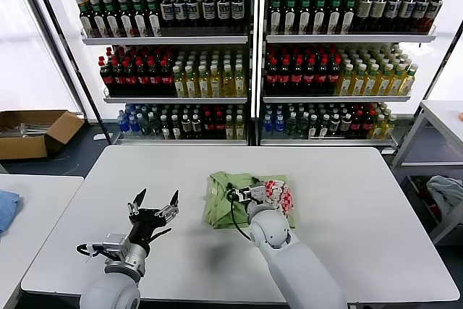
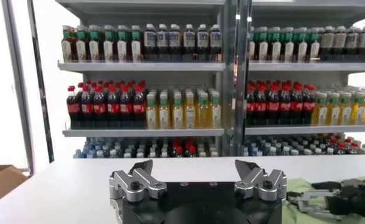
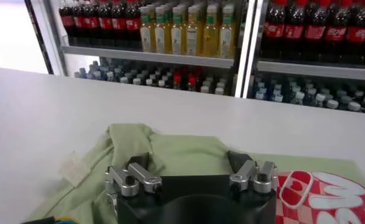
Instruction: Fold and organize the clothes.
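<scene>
In the head view, a light green shirt was seen lying near the middle of the white table, already gathered into a compact, roughly square bundle with the red-and-white print turned up at its right side. The right gripper was placed directly over the bundle, while the left gripper was held above bare tabletop to the left of the cloth, well apart from it, its fingers spread. Shelves of bottles stood behind.

In the left wrist view, the left gripper was shown spread wide with nothing between its fingers; the shirt's edge appeared off to one side.

In the right wrist view, the right gripper was shown spread over the shirt, close above the cloth but pinching none of it, with the print beside it.

The folding was judged largely done; a final tidying or placing of the bundle appeared to be left.
</scene>
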Robot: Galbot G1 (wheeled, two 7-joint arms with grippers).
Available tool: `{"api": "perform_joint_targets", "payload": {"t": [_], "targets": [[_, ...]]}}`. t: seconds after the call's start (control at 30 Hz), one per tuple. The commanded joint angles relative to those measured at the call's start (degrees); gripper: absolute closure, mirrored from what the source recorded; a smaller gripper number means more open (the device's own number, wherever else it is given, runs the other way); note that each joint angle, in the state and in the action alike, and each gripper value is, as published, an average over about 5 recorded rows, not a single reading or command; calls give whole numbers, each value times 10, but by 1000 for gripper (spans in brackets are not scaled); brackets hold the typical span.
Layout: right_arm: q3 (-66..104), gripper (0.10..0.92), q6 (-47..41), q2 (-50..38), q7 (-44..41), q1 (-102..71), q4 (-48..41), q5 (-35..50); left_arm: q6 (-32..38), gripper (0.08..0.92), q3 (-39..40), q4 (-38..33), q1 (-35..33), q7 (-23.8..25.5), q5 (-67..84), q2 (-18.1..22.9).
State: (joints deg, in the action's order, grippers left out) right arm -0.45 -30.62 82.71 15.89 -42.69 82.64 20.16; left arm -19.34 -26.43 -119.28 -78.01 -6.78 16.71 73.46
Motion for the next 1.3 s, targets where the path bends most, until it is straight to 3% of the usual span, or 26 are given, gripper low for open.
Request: {"api": "perform_joint_targets", "payload": {"t": [0.03, 0.27, 0.4, 0.53, 1.3], "targets": [[50, 203, -7, -62, 15, -19, 189, -27, 1, 177, -12, -14, -1, -1, 9, 1], [154, 203, 5, -153, 21, -155, 306, -51, 10, 177, -11, -10, 12, 4, 15, 3], [225, 203, 31, -157, 13, -243, 332, -44, 8, 177, -3, -4, 17, 28, -2, 4], [270, 203, 41, -148, 14, -287, 355, -34, 8, 177, 7, 5, 28, 20, 4, 5], [271, 203, 25, -139, 32, -300, 390, -43, 10, 177, -6, -5, 30, 10, 17, 1]]}}
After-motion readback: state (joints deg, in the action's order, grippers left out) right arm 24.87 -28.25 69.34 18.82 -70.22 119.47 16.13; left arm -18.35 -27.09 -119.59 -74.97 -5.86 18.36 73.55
